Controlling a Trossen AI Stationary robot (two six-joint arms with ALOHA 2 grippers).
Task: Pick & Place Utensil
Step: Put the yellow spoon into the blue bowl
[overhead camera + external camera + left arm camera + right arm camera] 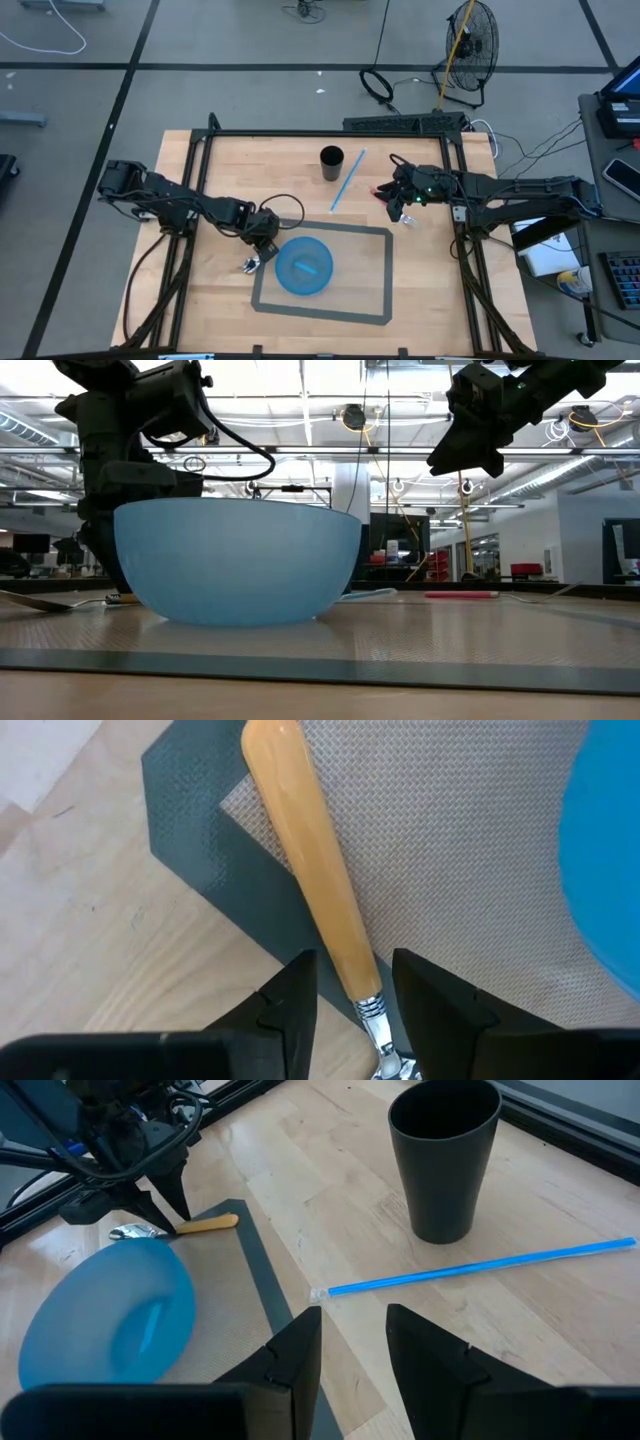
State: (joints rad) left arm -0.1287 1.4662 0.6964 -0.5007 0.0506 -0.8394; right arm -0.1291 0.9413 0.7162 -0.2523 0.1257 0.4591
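**Left gripper poised over the spoon**

Nearest the table's front edge sits one blue bowl [303, 266] on the grey mat [375, 275]. Just beside it, at the mat's left border, lies one spoon [318, 870] with a wooden handle and metal neck. The left gripper [352, 992] straddles that neck, fingers parted on either side and not yet pinching. To grasp well, it should probably close squarely across the neck, then lift straight up so the handle does not swing against the bowl. Farther back, the right gripper [352, 1338] hangs unclenched and empty above the wood. Beyond it lie one blue straw [347, 180] and one black cup [331, 162], upright, near each other.
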